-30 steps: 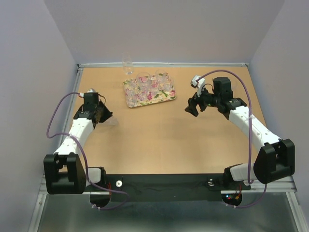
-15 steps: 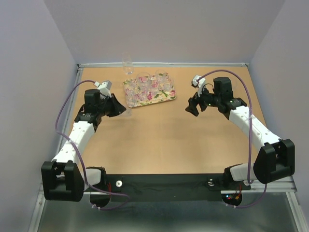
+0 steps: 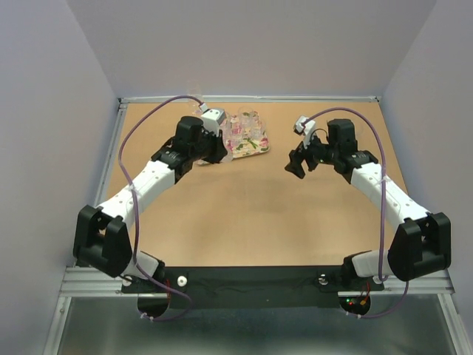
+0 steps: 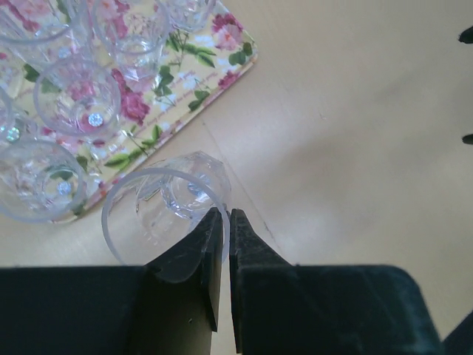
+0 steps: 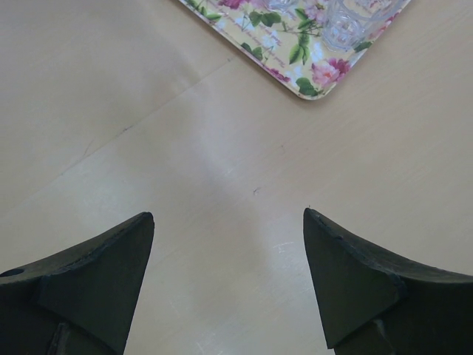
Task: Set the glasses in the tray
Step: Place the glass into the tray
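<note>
The tray (image 4: pixel 214 66), cream with pink flowers, lies at the back middle of the table (image 3: pixel 244 200). Several clear glasses (image 4: pixel 77 103) stand on it. My left gripper (image 4: pixel 225 214) is shut on the rim of one more clear glass (image 4: pixel 170 203), which hangs over the tray's near edge, partly above bare table. In the top view the left gripper (image 3: pixel 216 150) covers the tray's (image 3: pixel 251 140) left half. My right gripper (image 5: pixel 228 214) stands open with nothing between its fingers, above bare table right of the tray (image 5: pixel 295 52). One glass (image 5: pixel 344 26) shows at that view's top.
Grey walls close in the table on three sides, with a metal rail along the back edge. The left arm's purple cable (image 3: pixel 155 111) arcs over the back left of the table. The right arm (image 3: pixel 384 188) stretches along the right side.
The left arm swung from the table's left side across to the tray, carrying the glass. The right gripper stayed almost where it was, still open.
</note>
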Available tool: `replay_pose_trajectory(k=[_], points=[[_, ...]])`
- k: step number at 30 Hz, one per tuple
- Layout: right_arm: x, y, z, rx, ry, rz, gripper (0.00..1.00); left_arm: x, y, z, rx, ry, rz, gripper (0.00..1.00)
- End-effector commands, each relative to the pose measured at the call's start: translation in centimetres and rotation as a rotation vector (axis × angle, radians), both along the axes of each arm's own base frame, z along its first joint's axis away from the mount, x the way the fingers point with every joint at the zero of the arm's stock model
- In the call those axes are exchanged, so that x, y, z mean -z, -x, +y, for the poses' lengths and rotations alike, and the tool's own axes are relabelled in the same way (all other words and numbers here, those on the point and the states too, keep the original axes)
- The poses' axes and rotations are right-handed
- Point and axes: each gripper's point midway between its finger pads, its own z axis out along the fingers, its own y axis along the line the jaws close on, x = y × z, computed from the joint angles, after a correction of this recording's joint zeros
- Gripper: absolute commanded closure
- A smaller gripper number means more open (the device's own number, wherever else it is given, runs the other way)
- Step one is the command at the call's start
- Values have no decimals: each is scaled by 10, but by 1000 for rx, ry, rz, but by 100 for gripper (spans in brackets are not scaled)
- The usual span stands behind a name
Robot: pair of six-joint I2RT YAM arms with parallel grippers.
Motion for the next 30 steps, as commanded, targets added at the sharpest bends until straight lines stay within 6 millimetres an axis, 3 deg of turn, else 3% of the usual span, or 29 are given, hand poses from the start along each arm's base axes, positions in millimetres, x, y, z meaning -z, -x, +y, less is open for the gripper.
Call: replay_pose_trajectory(k=[1,3,8,10,11,12,14,18,30], points=[[-18,-8,-4,20,-13,-79,13,-30,-34,-7,-35,-80,-146,100],[-18,-8,-5,24,-11,-80,13,-19,-40,-17,-36,-114,-133,100],[-16,-10,-9,35,-5,-81,13,-14,-59,-37,-18,-169,-148,100],[-16,-11,-10,42,-4,-82,13,-1,-65,-43,-16,-199,-130,100],[-16,-12,-11,45,-4,-82,13,-7,-70,-46,-21,-199,-141,100],[-17,-12,-11,46,-3,-84,13,2,-74,-47,-24,-221,-128,100],[-17,-12,-13,51,-3,-85,13,-3,-81,-52,-28,-226,-141,100],[-17,-13,-16,58,-6,-87,13,11,-93,-54,-52,-273,-113,100],[-19,-14,-20,71,-11,-91,13,36,-106,-70,-43,-316,-73,100]])
